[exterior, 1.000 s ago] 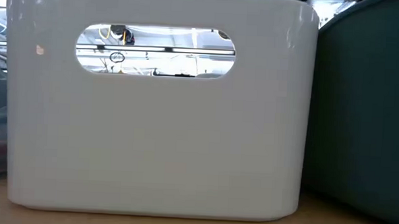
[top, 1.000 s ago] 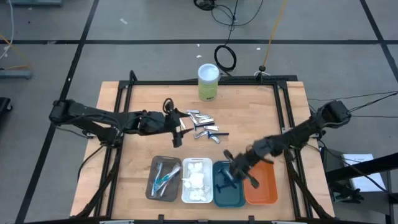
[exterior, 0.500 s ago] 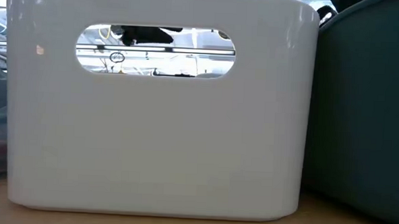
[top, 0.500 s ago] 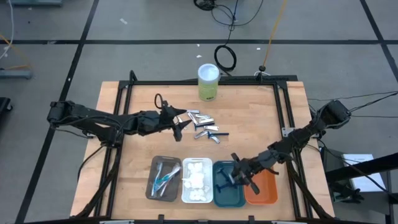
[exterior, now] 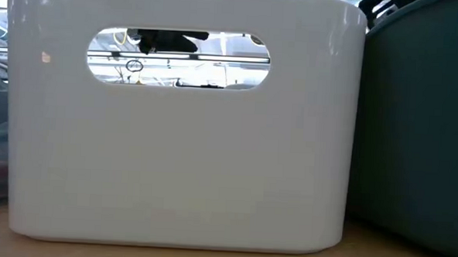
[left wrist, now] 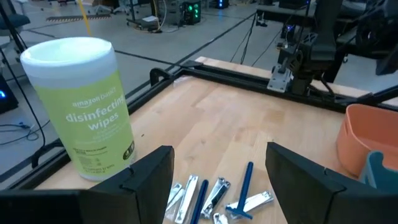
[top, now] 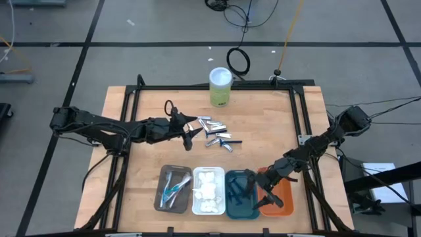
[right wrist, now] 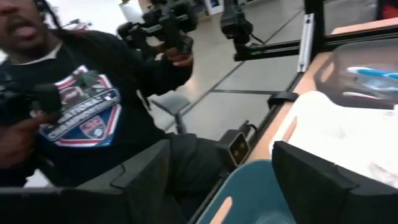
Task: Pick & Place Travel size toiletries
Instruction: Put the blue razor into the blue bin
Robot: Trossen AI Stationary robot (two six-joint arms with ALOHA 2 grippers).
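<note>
Several small silver metal tools [top: 212, 125] and two dark blue razors [top: 223, 139] lie mid-table — light, stiff, slick, best pinched across their narrow middles. Left gripper [top: 190, 131] hovers open just left of them; right gripper [top: 266, 197] stands open over the teal tray [top: 231, 209].

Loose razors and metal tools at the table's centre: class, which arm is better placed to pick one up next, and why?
The left. Its open left gripper hovers right beside the razors and metal tools. The right gripper, also open, is far off over the teal tray and orange tray.
</note>
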